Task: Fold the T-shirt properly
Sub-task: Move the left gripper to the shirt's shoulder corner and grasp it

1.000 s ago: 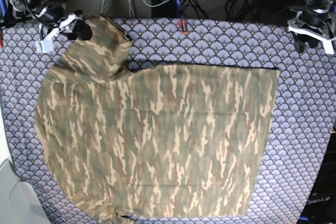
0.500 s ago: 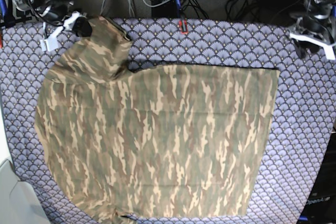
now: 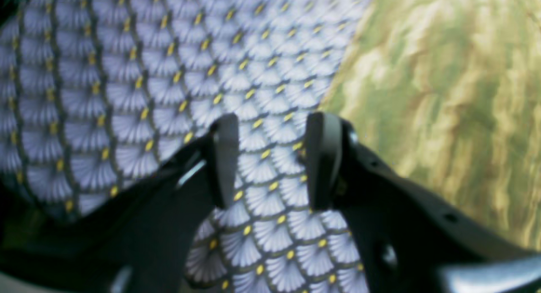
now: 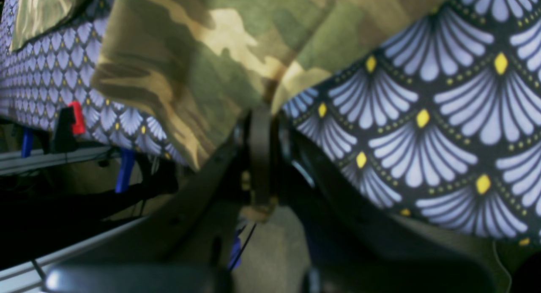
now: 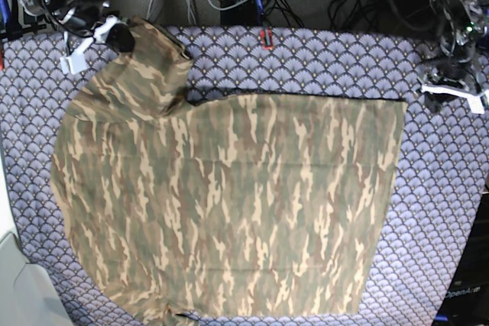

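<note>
T-shirt [image 5: 229,204] flat on tablecloth [image 5: 328,59], 1 sleeve at far corner. Right gripper [image 4: 262,115] clamped on that sleeve's edge. Left gripper [image 3: 270,157] parted, empty, over bare cloth beside the shirt's hem.

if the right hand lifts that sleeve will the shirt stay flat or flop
Probably flop: the shirt is thin cloth, creased where it lies, so it would likely sag and trail from the right hand, shut on the sleeve edge. It looks light, but may drag on the tablecloth rather than slide freely.
</note>
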`<state>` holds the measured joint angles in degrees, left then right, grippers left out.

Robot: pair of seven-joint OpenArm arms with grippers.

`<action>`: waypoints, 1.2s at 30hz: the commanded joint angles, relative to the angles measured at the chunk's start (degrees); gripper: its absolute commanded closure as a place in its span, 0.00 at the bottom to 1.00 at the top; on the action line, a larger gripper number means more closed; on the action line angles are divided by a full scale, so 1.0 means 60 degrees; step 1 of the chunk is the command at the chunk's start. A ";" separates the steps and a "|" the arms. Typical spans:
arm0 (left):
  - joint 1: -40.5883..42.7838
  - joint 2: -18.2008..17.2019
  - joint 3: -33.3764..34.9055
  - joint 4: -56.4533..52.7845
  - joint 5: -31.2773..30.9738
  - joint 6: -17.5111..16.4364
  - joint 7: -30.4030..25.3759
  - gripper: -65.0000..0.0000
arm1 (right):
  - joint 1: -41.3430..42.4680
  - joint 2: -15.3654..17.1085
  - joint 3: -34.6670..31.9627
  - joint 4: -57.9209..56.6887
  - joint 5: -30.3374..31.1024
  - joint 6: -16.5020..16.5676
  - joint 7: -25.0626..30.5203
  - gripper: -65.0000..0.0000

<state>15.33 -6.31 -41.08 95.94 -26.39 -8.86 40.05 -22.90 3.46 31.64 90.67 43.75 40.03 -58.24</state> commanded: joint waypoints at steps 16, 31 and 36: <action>-0.0805 -0.0055 0.1140 -0.1419 -0.0136 -0.0069 -0.1203 0.60 | -0.0089 0.0104 -0.0797 0.0031 -0.0339 -0.0005 -0.0264 1.00; -0.0746 0.0121 0.1096 -0.2488 -0.0136 -0.0054 -0.1218 0.60 | -0.0089 0.0104 -0.0811 0.0031 -0.0339 -0.0005 -0.0264 1.00; -0.0717 0.0135 0.1140 -0.2650 -0.0136 -0.0054 -0.1760 0.60 | -0.0089 0.0104 -0.0811 0.0031 -0.0339 -0.0005 -0.0264 1.00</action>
<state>10.81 -5.19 -34.28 79.85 -27.55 -9.72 28.38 -22.87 3.79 26.83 90.70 43.90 40.03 -57.82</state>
